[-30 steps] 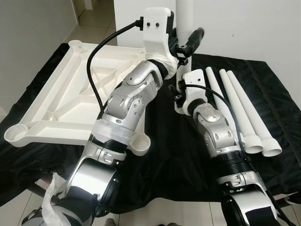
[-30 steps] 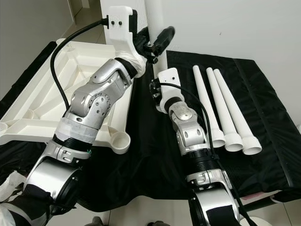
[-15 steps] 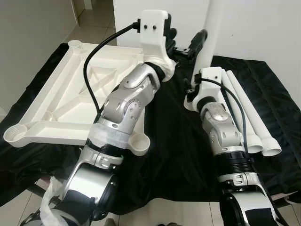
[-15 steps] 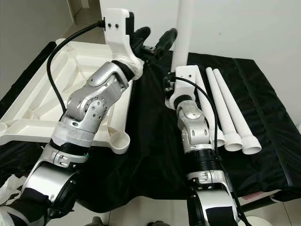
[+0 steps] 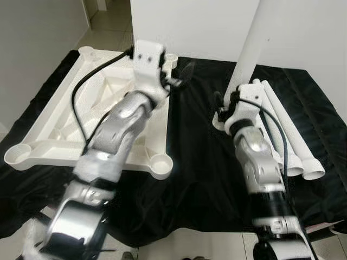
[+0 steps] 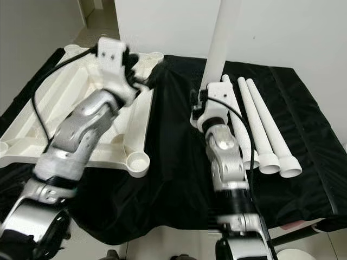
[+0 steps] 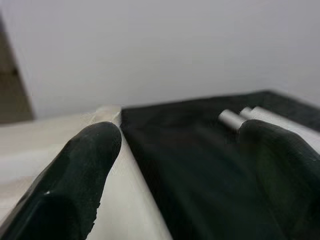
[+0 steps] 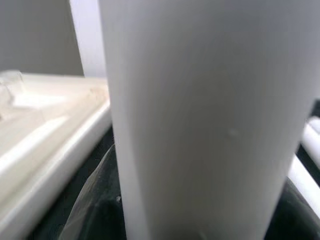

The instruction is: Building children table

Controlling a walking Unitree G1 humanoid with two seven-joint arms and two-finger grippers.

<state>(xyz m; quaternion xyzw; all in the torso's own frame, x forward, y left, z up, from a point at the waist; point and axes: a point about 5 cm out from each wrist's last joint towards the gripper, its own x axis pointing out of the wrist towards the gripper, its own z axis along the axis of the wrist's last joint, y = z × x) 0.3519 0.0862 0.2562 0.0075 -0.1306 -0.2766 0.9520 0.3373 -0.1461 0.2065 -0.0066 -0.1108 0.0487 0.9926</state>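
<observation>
Tabletop (image 5: 59, 124) upside down on left, right gripper (image 5: 232, 103) clamping upright leg (image 5: 246, 51), left gripper (image 7: 175, 165) spread, empty.

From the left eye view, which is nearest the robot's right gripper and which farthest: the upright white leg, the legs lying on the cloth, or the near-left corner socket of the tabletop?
1. Upright white leg: held in the right gripper itself.
2. Legs lying on the cloth: just to its right.
3. Near-left corner socket of the upturned tabletop: far across on the robot's left.
</observation>
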